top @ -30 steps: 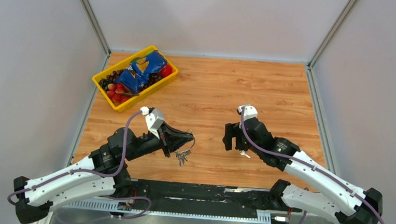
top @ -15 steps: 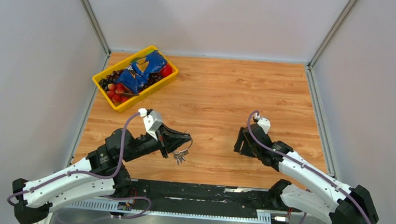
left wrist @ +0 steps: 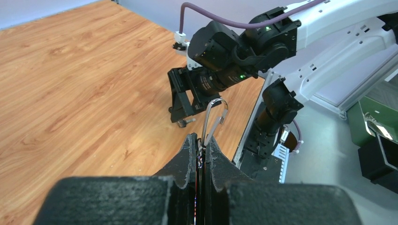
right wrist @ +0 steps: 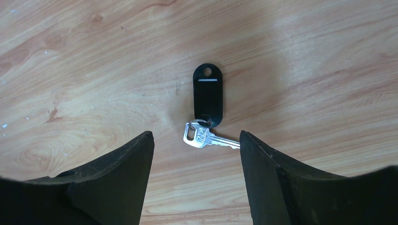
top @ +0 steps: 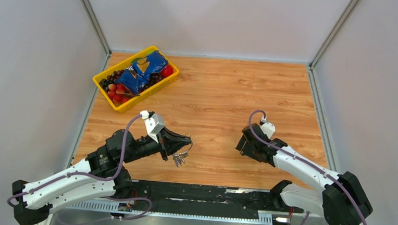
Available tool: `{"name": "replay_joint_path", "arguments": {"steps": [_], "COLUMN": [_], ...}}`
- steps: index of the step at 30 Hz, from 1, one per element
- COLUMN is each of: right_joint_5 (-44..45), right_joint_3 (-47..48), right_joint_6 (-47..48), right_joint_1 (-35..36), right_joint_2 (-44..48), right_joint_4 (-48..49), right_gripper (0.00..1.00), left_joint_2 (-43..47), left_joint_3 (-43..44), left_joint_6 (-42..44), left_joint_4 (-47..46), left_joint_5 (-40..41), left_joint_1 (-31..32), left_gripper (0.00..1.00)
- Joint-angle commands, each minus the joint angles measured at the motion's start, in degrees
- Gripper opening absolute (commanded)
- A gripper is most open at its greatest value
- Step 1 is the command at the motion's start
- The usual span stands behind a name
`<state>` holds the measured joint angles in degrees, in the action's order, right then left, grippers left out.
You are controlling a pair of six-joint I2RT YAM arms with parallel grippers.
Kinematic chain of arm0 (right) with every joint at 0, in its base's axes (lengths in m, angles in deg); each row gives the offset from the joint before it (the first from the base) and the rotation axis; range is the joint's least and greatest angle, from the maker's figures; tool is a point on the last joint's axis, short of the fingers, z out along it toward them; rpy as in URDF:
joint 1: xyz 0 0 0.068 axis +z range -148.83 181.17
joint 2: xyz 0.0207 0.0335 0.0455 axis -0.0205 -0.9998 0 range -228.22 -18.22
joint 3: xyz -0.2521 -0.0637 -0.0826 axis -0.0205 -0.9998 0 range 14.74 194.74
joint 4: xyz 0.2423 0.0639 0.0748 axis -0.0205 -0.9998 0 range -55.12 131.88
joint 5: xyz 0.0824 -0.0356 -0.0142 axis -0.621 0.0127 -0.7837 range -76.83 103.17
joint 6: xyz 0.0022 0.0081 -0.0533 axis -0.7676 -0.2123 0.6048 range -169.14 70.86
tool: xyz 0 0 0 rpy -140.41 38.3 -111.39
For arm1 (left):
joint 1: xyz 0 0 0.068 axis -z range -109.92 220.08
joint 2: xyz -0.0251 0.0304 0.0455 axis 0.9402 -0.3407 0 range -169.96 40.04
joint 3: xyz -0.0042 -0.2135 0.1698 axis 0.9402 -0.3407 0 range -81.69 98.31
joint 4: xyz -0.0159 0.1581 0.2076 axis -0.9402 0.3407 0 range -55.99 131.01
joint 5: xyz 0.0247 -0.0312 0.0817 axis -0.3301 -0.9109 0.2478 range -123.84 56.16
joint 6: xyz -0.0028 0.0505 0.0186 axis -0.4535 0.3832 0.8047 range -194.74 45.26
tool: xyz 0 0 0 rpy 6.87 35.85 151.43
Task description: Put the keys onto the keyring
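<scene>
The left gripper (left wrist: 199,140) has its two black fingers pressed together on the thin silver wire keyring (left wrist: 207,117), pinching the bottom of the loop so the rest sticks up and out toward one o'clock in its wrist view; from above, a small cluster of silver keys (top: 181,157) dangles below that gripper (top: 187,140), at about seven o'clock on the wooden table (top: 214,92).

The right gripper (right wrist: 196,140) hangs low with its jaws apart and nothing between them, straddling a small silver metal key (right wrist: 204,137) that lies flat on the wood; an oblong black plastic tag (right wrist: 208,96) joined to its head lies toward twelve o'clock, and the blade points to three o'clock. From above, this gripper (top: 243,145) sits near four o'clock on the table.

I'd judge the key light, stiff and slippery, and lying so flat it offers little edge to catch; the black tag looks thicker and less slick, so taking it across its long sides seems the safer hold, leaving the key's head free for the ring. The wire ring is probably springy and may twist in the pinch.

A yellow plastic basket (top: 108,95) holding a blue bag (top: 142,70) and red and dark fruit (top: 116,89) stands at ten o'clock, well apart; nothing lies between the two grippers.
</scene>
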<state>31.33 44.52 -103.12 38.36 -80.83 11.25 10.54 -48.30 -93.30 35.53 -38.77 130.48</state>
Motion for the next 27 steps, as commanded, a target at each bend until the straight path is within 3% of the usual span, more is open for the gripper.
{"name": "replay_joint_path", "arguments": {"steps": [1, 11, 18, 21, 24, 27], "right_joint_5": [0.8, -0.7, -1.8, -2.9, -3.5, -4.1], "right_joint_3": [0.6, 1.1, 1.6, 1.8, 2.2, 2.5], "right_joint_6": [-4.9, -7.5, -6.3, -5.2, -4.2, -3.2], "right_joint_1": [-1.0, -2.2, -2.3, -2.3, -2.3, -2.3], "right_joint_2": [-2.2, -6.8, -9.3, -10.3, -11.1, -11.2], "right_joint_4": [3.9, 5.0, 6.0, 7.1, 7.2, 7.3], "right_gripper": [0.7, 0.62, 0.39, 0.24, 0.01, 0.0], "left_joint_2": [0.7, 1.0, 0.7, 0.8, 0.7, 0.6], "left_joint_3": [2.2, 1.1, 0.8, 0.7, 0.7, 0.8], "left_joint_6": [1.8, 2.6, 2.6, 2.6, 2.7, 2.9], "left_joint_4": [-1.8, -1.8, -1.8, -1.8, -1.8, -1.8], "left_joint_5": [-1.4, -0.8, -0.8, -0.6, -0.5, -0.1], "left_joint_1": [0.3, 0.3, 0.3, 0.2, 0.3, 0.3], "left_gripper": [0.0, 0.0, 0.0, 0.0, 0.0, 0.0]}}
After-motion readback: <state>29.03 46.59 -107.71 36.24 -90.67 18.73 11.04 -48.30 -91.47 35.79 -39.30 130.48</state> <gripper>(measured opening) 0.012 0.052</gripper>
